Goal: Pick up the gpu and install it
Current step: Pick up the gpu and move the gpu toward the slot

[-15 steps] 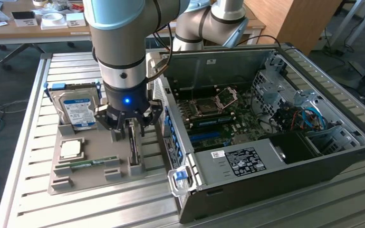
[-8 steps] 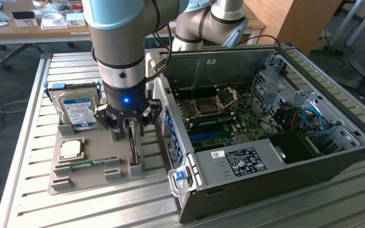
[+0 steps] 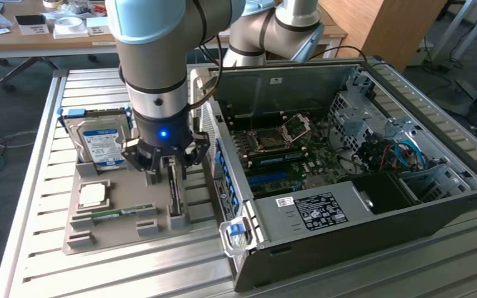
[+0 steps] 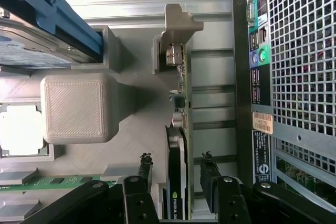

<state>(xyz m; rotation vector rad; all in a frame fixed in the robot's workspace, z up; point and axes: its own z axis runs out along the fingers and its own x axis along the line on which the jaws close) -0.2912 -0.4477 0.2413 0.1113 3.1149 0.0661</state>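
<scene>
My tool hangs over tray on bench, jaws spread, one finger each side of gpu, gap on both sides. Gpu stands on edge in slot at tray's side nearest computer case. Case just beside tray, on exterior view's right. Hard drive upright at tray's far end. Chip lies flat and memory stick stands on edge toward exterior view's left of gpu.

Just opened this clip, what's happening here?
A robot arm holds its open jaws on either side of the gpu, which stands on edge in a slot of the gray parts tray. The jaws aren't touching the card, so it isn't gripped or lifted yet. The opened computer case lies next to the tray.
</scene>
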